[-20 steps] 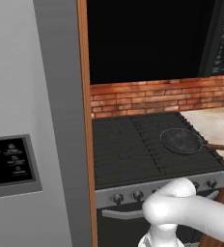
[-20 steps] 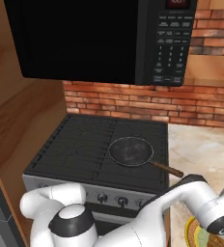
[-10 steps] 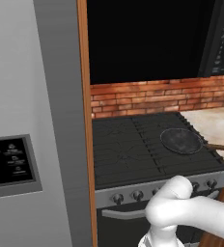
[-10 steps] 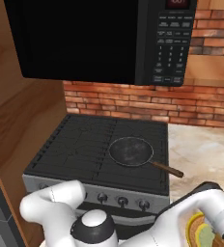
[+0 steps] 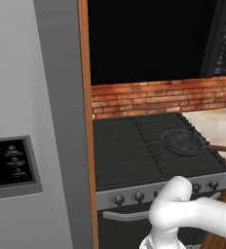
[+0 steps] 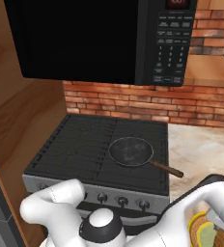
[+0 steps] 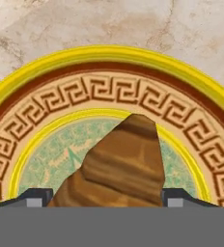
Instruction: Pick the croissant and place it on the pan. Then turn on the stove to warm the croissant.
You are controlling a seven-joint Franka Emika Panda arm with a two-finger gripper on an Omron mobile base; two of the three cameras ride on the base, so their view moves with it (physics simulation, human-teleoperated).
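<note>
Resting on the middle of a decorated plate (image 7: pixel 109 62) with a yellow rim, the croissant (image 7: pixel 121 166) sits right between the two dark fingers (image 7: pixel 34 198), which stand at either side of its broad lower part. Whether the fingers already press on the pastry or only frame it, I cannot tell from the hand view; they are apart with the croissant between them. The plate lies on the marbled beige surface (image 7: pixel 46 24), to the right of the stove (image 6: pixel 99 144), and the pan (image 6: pixel 131 151) waits empty on the stove's right front burner, its brown handle pointing toward the plate. I judge the croissant to be very light, soft and flaky, so it will crush or shed crumbs under a hard squeeze. Its tapered end is too narrow and brittle to hold; the thick middle, across the short width, seems the best place to take it. A gentle closing should be enough, and the lift should go straight up from the plate.
</note>
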